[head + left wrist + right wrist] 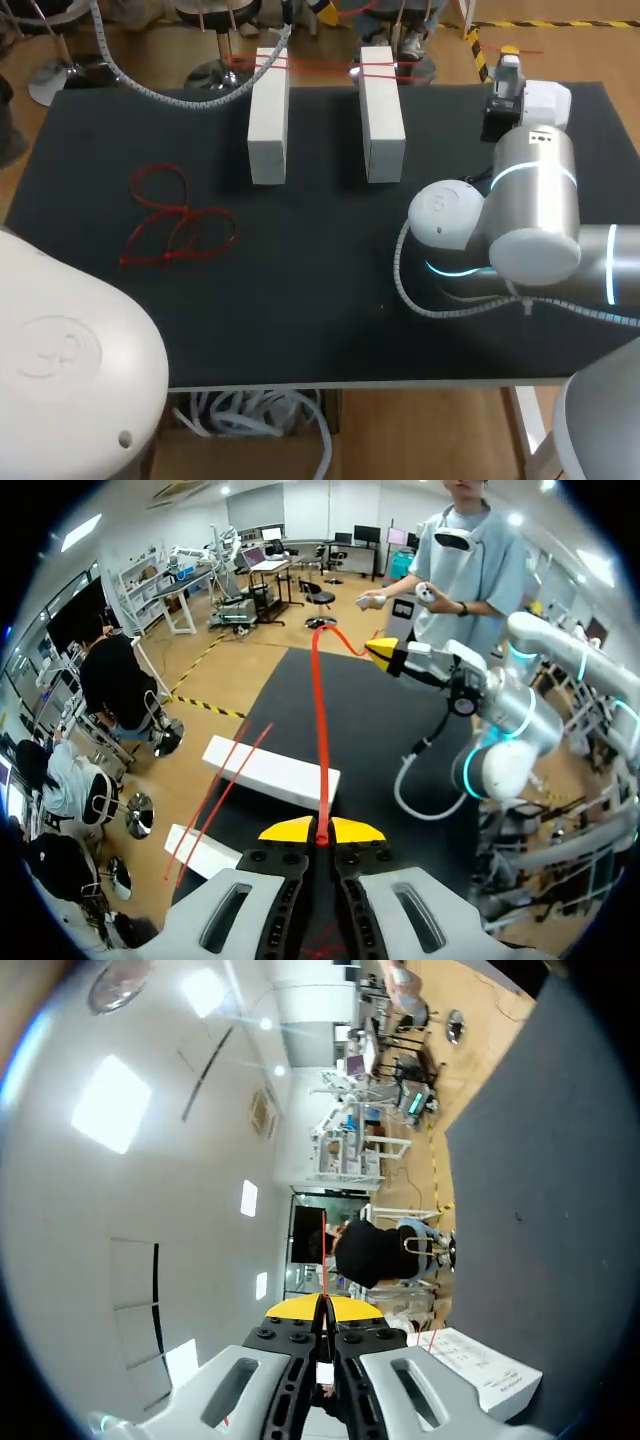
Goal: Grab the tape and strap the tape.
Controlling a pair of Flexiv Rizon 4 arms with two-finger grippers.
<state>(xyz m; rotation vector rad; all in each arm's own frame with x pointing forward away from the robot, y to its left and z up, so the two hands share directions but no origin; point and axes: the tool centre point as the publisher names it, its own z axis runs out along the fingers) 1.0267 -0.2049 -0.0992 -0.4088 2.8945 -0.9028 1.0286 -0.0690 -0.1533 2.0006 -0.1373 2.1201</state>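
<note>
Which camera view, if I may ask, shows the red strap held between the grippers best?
The left wrist view: the red strap runs whole from the left gripper to the right gripper. The right wrist view shows only a short length ahead of its fingers; the head view, only thin red lines at the table's far edge.

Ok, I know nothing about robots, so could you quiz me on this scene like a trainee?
1. True or false: the left pincer and the right pincer are both shut on one thin red plastic strap.
2. How many white rectangular blocks stand on the black table mat? A one, B two, C four.
3. On which arm's side does the loose tangle of red straps lie?
Key: 1 true; 2 B; 3 left.
</note>
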